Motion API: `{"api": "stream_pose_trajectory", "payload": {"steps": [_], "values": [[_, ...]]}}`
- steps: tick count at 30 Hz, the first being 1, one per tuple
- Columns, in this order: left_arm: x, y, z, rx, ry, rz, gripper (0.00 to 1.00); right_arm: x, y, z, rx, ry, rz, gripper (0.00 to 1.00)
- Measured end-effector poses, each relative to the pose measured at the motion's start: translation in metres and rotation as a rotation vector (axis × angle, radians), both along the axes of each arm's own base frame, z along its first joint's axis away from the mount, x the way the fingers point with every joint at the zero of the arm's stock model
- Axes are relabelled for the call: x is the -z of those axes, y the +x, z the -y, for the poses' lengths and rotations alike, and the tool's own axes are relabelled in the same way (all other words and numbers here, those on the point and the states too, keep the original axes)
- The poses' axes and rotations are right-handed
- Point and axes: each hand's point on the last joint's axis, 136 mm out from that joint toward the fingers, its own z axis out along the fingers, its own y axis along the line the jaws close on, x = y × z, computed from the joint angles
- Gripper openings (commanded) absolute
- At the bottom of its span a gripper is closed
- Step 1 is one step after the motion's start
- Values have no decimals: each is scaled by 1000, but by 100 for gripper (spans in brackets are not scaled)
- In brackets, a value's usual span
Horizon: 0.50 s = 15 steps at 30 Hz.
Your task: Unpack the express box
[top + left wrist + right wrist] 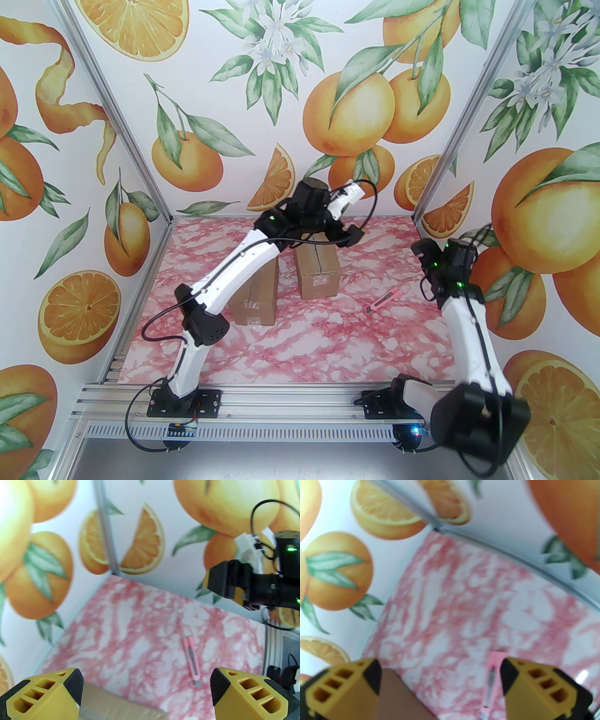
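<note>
The left arm [234, 276] and right arm [468, 337] are wearing glossy white shells along their long links, with matte black housings bulging at every joint. Small green lights [271, 218] are glowing on the black housings. Thin black cables [161, 311] are looping loose beside the links. Each arm is sitting on a flat black base plate [209, 403] dotted with small screws. The left gripper [145, 684] and right gripper [440, 673] are showing yellow fingers [44, 695] with rectangular hollow cells and black wedge tips.
</note>
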Motion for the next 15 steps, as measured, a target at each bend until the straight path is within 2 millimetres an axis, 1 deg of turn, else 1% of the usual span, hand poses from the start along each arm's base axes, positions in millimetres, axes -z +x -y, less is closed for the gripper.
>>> {"api": "stream_pose_trajectory", "payload": {"steps": [3,4,6,8,10,12,14,15], "values": [[50,-5,25,32,53,-74,90,-19,-29,9,104,-43,33,91],[72,-7,33,43,79,-101,90,-23,-37,12,133,-51,44,90],[105,-11,45,58,120,-137,89,-27,-52,16,184,-62,53,89],[133,-16,54,71,157,-163,89,-28,-65,18,221,-70,58,88],[152,-24,63,83,183,-176,88,-31,-74,20,249,-82,58,88],[162,-33,70,93,202,-177,87,-28,-77,21,257,-82,39,87],[168,-41,77,96,215,-167,87,-17,-75,24,257,-63,-16,87],[168,-45,80,99,217,-161,87,-5,-69,26,252,-41,-62,86]]}}
